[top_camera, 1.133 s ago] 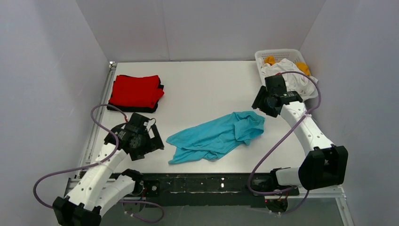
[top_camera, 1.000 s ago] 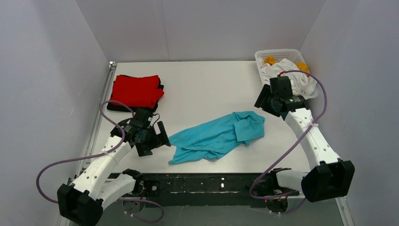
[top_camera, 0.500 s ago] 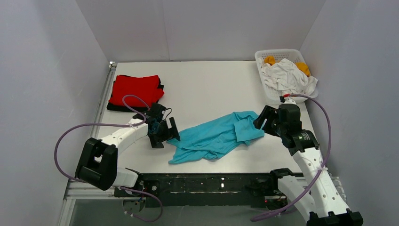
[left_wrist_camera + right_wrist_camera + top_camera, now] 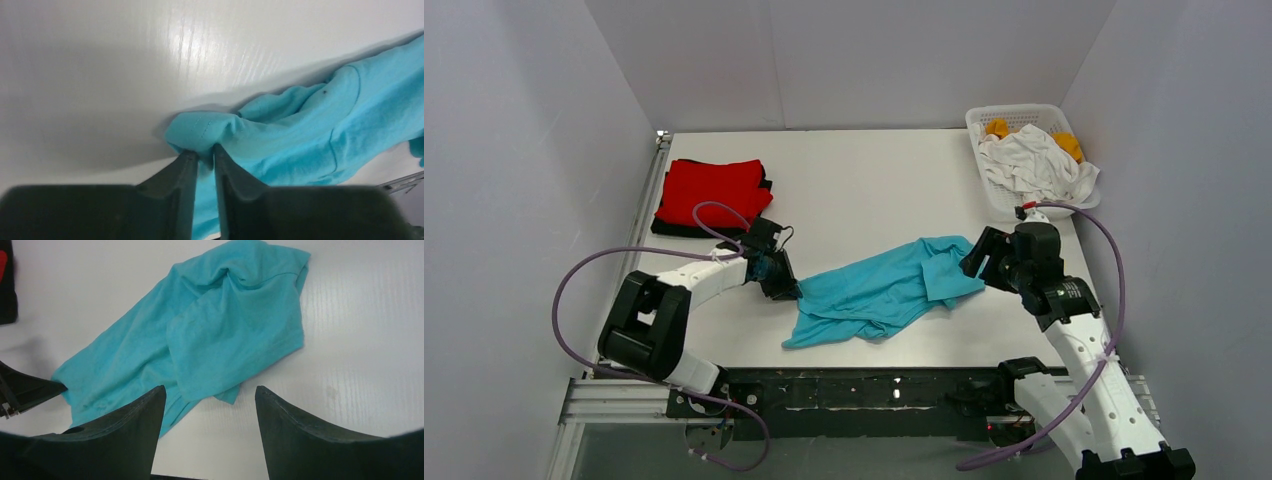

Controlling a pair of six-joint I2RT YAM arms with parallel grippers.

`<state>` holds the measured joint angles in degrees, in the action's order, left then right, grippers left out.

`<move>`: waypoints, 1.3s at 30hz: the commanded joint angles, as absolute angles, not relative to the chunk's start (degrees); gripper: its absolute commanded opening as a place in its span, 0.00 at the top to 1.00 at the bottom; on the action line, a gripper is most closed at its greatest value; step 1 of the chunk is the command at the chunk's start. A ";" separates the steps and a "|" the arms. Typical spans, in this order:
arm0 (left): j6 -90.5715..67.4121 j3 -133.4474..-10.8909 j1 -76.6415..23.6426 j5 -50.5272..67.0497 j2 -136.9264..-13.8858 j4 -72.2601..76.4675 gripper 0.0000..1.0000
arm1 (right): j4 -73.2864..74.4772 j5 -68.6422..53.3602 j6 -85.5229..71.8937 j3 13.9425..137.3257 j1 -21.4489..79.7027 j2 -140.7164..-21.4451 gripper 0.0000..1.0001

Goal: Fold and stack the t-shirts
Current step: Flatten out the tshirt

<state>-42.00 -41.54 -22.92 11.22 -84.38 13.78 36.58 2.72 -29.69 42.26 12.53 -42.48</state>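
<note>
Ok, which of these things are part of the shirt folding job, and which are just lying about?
Job: turquoise t-shirt, pinched by left end effector; red t-shirt on black t-shirt; white shirt; orange shirt.
Lying about: basket; table.

A white plastic lattice basket (image 4: pixel 1014 109) stands at the far right corner of the white table (image 4: pixel 874 180). Plain pale grey walls (image 4: pixel 844 60) enclose the table on three sides.

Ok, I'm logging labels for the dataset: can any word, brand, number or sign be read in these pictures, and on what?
None can be read. The turquoise shirt, the red shirt and the basket show no print, tag or number in any view.
</note>
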 commanded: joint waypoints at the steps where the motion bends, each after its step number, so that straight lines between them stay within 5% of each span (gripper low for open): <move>1: -38.88 -42.54 -22.94 7.79 -87.54 8.15 1.00 | 34.11 -3.51 -29.52 42.24 15.15 -44.09 0.26; 9: -39.12 -41.34 -22.97 7.80 -79.58 4.67 1.00 | 35.08 8.99 -31.43 48.00 31.87 -59.88 0.33; 25: -41.80 -39.28 -23.03 8.79 -70.47 2.26 1.00 | 46.86 30.42 -36.24 60.74 40.25 -87.22 0.45; 30: -41.47 -39.83 -23.03 7.51 -69.57 1.49 1.00 | 48.21 32.97 -39.41 59.44 40.25 -86.16 0.73; 32: -41.12 -40.42 -23.03 5.91 -69.09 0.48 1.00 | 48.86 34.86 -41.09 58.73 40.24 -84.14 0.99; 39: -36.10 -59.31 -22.72 -8.13 -66.27 -8.33 1.00 | 51.52 39.43 -33.57 68.93 28.31 -67.34 0.99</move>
<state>-40.45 -50.19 -23.00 0.89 -69.63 -0.08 51.53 36.25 -38.70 62.67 34.54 -75.68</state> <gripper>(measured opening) 0.014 0.025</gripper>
